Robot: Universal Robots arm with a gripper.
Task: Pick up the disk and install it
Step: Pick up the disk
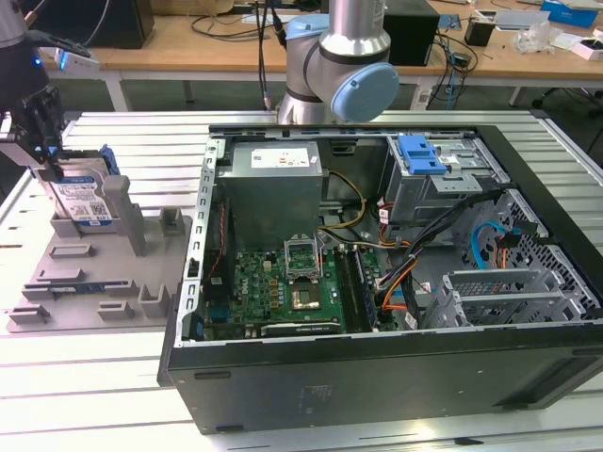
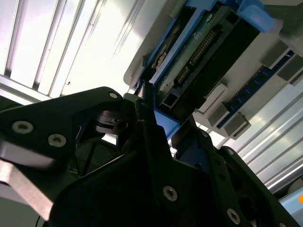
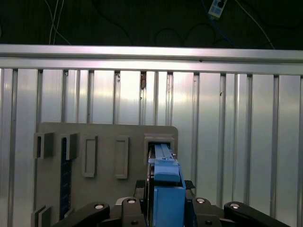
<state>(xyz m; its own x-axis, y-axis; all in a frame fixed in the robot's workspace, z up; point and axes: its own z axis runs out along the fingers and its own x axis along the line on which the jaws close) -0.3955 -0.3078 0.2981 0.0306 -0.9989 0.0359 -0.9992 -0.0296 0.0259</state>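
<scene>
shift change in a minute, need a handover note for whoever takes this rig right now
Tool: down at the top edge of the disk; gripping it.
Disk: upright in its slot on the grey fixture tray, at the exterior view's left, outside the open computer case.
Done: tool is at the disk.
Left: disk not yet lifted, not yet installed.

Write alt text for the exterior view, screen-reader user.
At the exterior view's left, a black robot gripper sits at the top edge of a silver-grey, blue-railed hard disk standing upright in a grey plastic fixture tray. Toward that view's right lies an open black computer case showing a green motherboard.
</scene>
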